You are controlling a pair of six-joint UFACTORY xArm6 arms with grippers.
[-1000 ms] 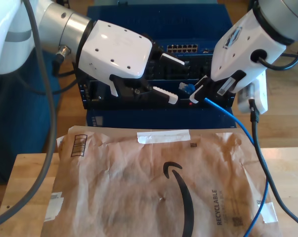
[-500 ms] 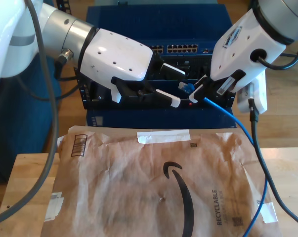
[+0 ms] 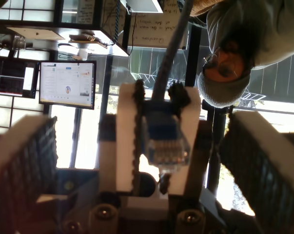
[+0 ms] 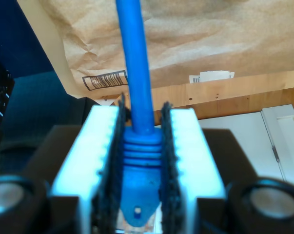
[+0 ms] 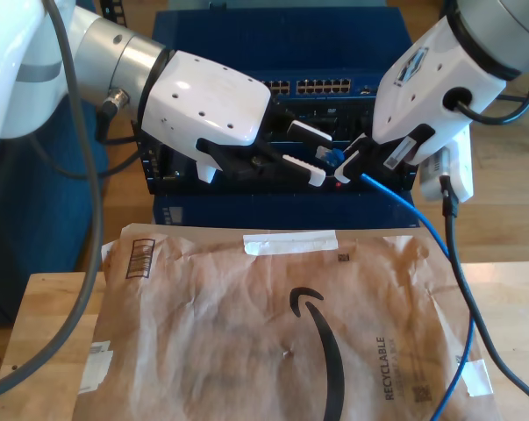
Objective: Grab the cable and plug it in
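The bright-blue cable (image 5: 431,237) runs up from the exterior view's lower right to my second gripper (image 5: 352,160), which is shut on its ribbed boot (image 4: 142,156). The plug end (image 5: 332,158) sticks out past the fingers, in front of the dark rack. My first gripper (image 5: 324,158) reaches in from the exterior view's left. It is open, with one finger above and one below the plug tip. In the first wrist view the plug (image 3: 164,136) shows between the second gripper's white fingers (image 3: 127,141), and my own blurred fingers (image 3: 20,170) stand wide apart.
A blue network switch with a row of ports (image 5: 325,86) sits atop the dark rack (image 5: 273,206). A brown paper envelope (image 5: 273,316) covers the wooden table (image 5: 45,316). A person (image 3: 234,44) and a monitor (image 3: 68,84) appear behind the grippers.
My first gripper has moved toward the exterior view's right, and its open fingers now reach the plug tip. The second gripper and cable have stayed put.
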